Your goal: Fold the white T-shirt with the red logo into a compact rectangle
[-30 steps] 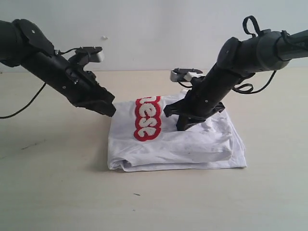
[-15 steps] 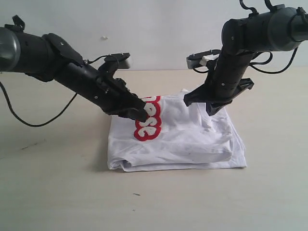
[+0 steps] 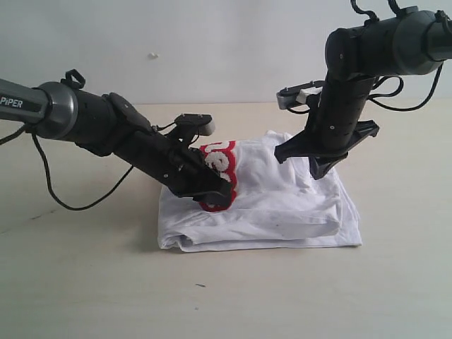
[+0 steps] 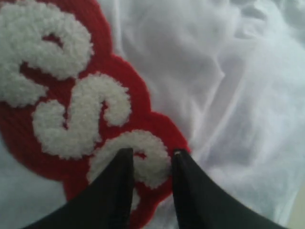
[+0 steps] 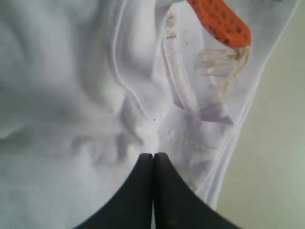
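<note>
White T-shirt (image 3: 282,212): exterior view, folded on the table (image 3: 85,282), between both arms.
Exterior, left gripper (image 3: 224,192): down on the red logo (image 3: 219,159).
Left wrist: jaws slightly apart, tips touching fuzzy letters.
Right wrist, right gripper (image 5: 153,155): closed, empty, above cloth near orange tag (image 5: 219,21).

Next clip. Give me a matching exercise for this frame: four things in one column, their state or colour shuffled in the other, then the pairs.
1. left end effector
2. right end effector
3. red logo
4. neck tag

A. orange
B. jaws shut, over the white T-shirt
C. jaws slightly apart, tips at the logo
D. fluffy white letters

Pairs: 1-C, 2-B, 3-D, 4-A
</note>
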`<state>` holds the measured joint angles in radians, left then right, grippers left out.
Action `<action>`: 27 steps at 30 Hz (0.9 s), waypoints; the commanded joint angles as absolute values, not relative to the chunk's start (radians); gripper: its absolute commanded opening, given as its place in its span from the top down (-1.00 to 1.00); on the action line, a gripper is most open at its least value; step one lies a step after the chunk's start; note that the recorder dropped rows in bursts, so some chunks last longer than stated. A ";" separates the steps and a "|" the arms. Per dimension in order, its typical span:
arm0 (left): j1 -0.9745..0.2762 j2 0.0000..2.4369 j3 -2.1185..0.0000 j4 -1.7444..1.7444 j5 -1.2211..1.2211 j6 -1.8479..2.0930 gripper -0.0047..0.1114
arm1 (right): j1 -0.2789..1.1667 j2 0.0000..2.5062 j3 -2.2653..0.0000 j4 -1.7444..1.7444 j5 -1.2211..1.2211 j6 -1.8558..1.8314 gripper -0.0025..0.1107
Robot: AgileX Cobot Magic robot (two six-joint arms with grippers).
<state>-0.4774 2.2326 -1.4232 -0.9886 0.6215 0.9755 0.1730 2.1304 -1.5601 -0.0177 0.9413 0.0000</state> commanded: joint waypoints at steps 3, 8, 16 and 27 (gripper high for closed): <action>-0.448 2.254 -1.422 -0.835 0.599 0.844 0.39 | 0.173 2.119 -1.566 -0.029 0.947 0.000 0.96; -0.395 2.255 -1.422 -0.756 0.631 0.780 0.39 | 0.174 2.119 -1.566 -0.026 0.940 0.000 0.96; -0.337 2.255 -1.422 -0.756 0.709 0.780 0.39 | 0.174 2.119 -1.566 0.000 0.906 0.000 0.96; -0.339 2.230 -1.422 -0.929 0.812 0.891 0.39 | 0.174 2.119 -1.566 0.000 0.857 0.000 0.96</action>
<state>-0.3402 2.2305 -1.4334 -0.9084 0.7509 0.8543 0.1730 2.1304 -1.5601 0.0000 0.8815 0.0000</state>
